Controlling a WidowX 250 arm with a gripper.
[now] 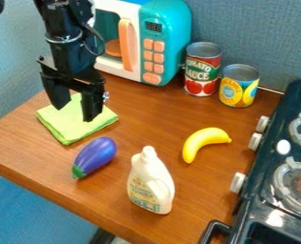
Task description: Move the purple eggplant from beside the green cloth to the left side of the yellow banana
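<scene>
"How does the gripper (75,112) stand?"

"Open, its fingers well apart, with nothing between them. It hangs over the folded green cloth (70,129); I can't tell whether they touch."

"And where's the cloth?"

"Near the left edge of the wooden bench (146,112), toward the back. The toy eggplant (95,156) lies just in front, its green stem end toward the front edge."

"Any labels?"

"The upright cream bottle (150,186), near the front edge, has printing low down. By the back edge, right of the toy microwave (169,28), one can (203,71) has lettering above pictured tomatoes; the shorter can (239,90) beside it has a yellow-and-blue printed label."

"Anything else?"

"A toy banana (201,143) between the bottle and the toy stove (277,126), which stands along the right edge."
</scene>
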